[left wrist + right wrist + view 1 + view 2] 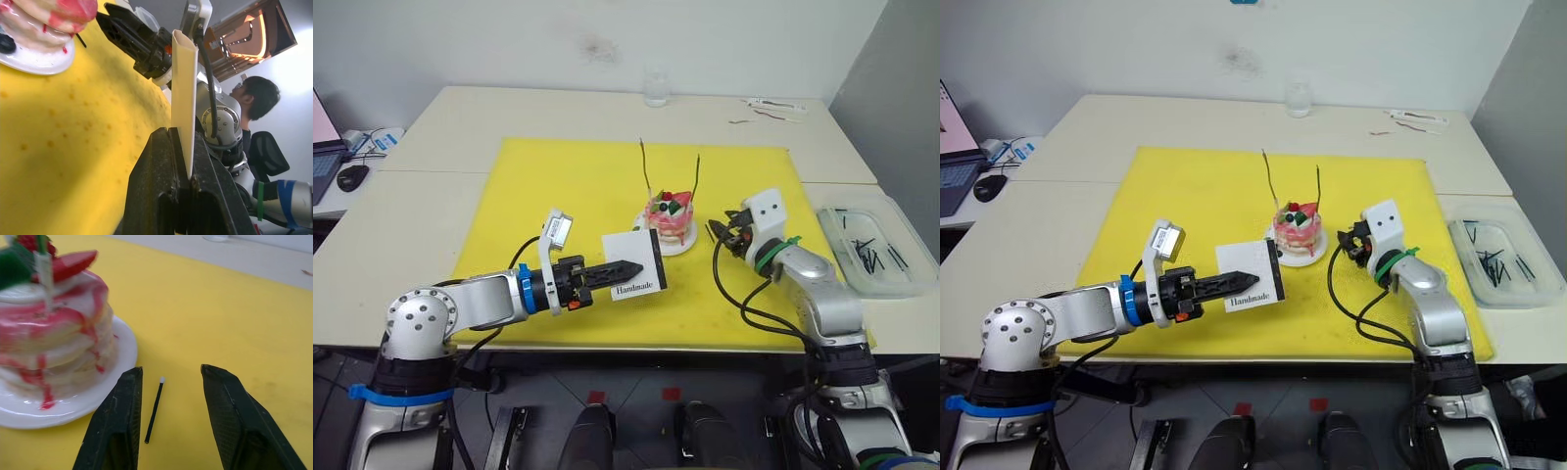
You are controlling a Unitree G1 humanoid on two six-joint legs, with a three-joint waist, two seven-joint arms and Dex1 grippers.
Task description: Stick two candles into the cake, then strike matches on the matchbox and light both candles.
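I count two candles (pixel 644 166) in one cake (pixel 670 221); my left gripper (pixel 632 266) pinches the matchbox (pixel 635 264), right gripper (pixel 168 396) jaws spread around one match (pixel 154 409).

Pale cream counter (pixel 431 245) with a yellow mat (pixel 568 196) against a plain white wall (pixel 509 39), grey wall (pixel 901 88) on the right, laptop (pixel 323 162) and mouse (pixel 352 176) far left, dark tiled floor (pixel 636 387) below
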